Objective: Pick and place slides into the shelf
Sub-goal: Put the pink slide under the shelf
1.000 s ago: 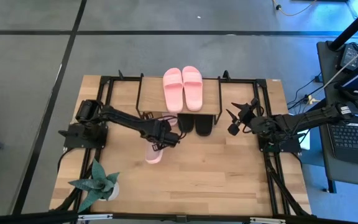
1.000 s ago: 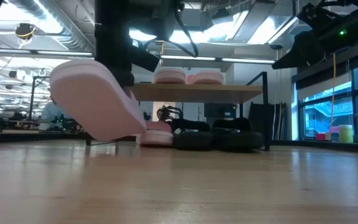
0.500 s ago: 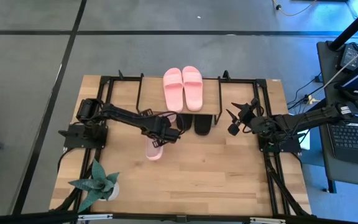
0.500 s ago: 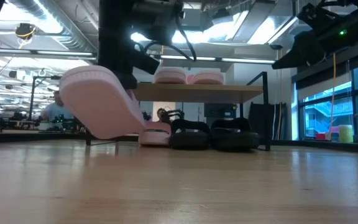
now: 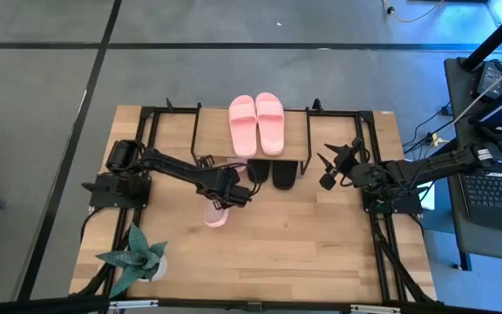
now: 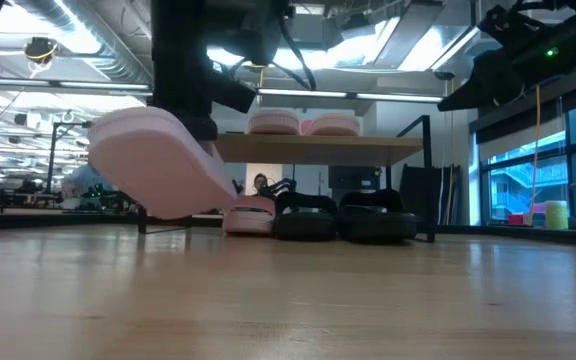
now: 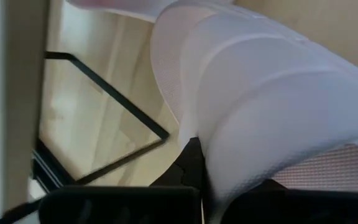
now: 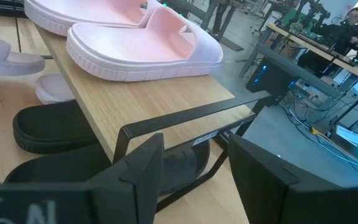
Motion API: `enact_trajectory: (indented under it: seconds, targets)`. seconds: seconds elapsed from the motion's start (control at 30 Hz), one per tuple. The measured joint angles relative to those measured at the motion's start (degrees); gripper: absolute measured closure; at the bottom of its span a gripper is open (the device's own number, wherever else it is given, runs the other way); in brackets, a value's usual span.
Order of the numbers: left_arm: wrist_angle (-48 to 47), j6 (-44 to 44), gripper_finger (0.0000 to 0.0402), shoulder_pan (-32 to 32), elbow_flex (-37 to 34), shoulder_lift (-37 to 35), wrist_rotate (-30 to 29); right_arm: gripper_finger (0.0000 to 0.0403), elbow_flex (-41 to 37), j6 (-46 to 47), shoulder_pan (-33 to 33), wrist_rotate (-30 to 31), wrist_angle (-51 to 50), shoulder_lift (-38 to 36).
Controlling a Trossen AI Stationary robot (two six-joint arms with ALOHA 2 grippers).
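The left gripper (image 5: 234,194) is clamped on a light pink foam slide sandal (image 6: 158,165), holding it tilted above the wooden table (image 5: 321,244), just in front of the low black-framed shelf (image 5: 296,131). It looks light, soft and springy, so the wide strap (image 7: 266,112) is probably the best hold. The right gripper (image 5: 336,166) waits at the right, jaws partly parted, empty.

pink pair (image 5: 256,123) atop shelf (image 5: 212,131) | black pair (image 5: 272,174) beneath | pink slide (image 5: 215,215) lifted
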Motion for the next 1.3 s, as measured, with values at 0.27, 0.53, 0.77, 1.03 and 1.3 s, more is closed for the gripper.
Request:
enact_trajectory:
  seconds: [0.27,0.53,0.77,1.03,1.3]
  targets:
    - [-1.5,-4.5,0.0400,0.7,0.0,0.0,-4.6,0.0221,0.0,0.1,0.0,0.0,0.0,0.0]
    - [-2.4,-6.0,0.0400,2.9,0.0,0.0,-10.0,0.0221,0.0,0.2,0.0,0.0,0.0,0.0]
    - [-3.0,-5.4,0.0400,6.2,0.0,0.0,-12.2,0.0221,0.0,0.2,0.0,0.0,0.0,0.0]
    - [-3.3,-4.0,0.0400,8.9,-0.5,0.0,-12.7,0.0221,0.0,0.1,0.0,0.0,-0.4,0.0]
    - [-3.0,-4.1,0.0395,8.5,-5.6,0.0,-13.2,0.0221,0.0,0.1,0.0,0.0,-0.4,0.0]
